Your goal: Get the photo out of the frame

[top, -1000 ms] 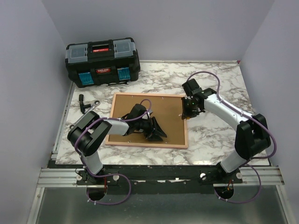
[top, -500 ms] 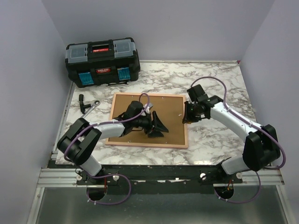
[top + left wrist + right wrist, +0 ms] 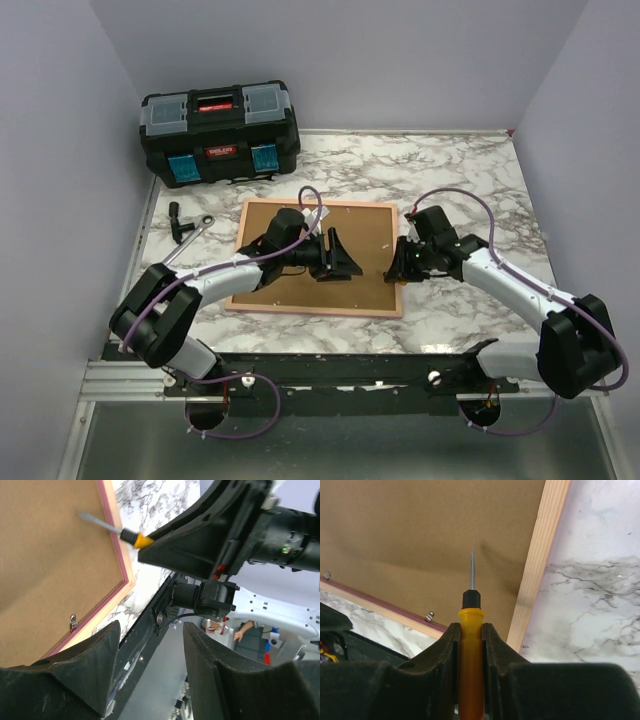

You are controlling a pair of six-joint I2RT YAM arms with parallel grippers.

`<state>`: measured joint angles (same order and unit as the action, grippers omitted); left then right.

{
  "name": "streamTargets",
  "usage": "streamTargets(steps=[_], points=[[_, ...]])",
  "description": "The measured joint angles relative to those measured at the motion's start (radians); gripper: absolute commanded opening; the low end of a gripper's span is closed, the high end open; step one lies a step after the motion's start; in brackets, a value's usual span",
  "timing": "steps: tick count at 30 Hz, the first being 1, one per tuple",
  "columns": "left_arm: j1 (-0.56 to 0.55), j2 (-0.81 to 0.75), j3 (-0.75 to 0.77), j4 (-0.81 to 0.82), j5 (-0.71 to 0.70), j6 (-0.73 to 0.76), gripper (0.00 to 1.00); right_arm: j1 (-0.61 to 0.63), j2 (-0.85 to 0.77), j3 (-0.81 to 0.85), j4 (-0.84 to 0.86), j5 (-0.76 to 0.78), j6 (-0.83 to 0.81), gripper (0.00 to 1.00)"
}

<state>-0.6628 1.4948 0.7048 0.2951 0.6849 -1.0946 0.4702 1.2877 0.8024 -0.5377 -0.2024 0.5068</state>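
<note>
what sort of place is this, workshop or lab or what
Probably a robot lab test cell: two robot arms bolted at the edge of a marble-patterned table, boxed in by plain lilac walls. A black toolbox and the screwdriver held in the right gripper add a workshop feel.

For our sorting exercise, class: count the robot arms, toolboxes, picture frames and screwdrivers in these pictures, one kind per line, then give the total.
Robot arms: 2, left arm and right arm
Toolbox: 1
Picture frame: 1
Screwdriver: 1
Total: 5
</note>
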Motion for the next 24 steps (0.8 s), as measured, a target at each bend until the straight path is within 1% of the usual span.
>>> streamTargets(steps=[6, 10, 14, 17, 24], points=[[0.000, -0.040, 0.093, -0.048, -0.003, 0.130, 0.57, 0.000, -0.037, -0.054, 0.052, -0.065, 0.011, 0.01], [0.000, -0.083, 0.230, -0.146, -0.004, 0.276, 0.57, 0.000, -0.057, -0.078, 0.085, -0.107, 0.013, 0.01], [0.000, -0.125, 0.316, -0.213, -0.004, 0.378, 0.57, 0.000, -0.076, -0.101, 0.118, -0.142, 0.014, 0.01], [0.000, -0.147, 0.346, -0.233, -0.004, 0.430, 0.57, 0.000, -0.089, -0.111, 0.142, -0.165, 0.017, 0.01], [0.000, -0.150, 0.330, -0.297, -0.039, 0.513, 0.57, 0.000, -0.117, -0.159, 0.238, -0.219, 0.041, 0.01]])
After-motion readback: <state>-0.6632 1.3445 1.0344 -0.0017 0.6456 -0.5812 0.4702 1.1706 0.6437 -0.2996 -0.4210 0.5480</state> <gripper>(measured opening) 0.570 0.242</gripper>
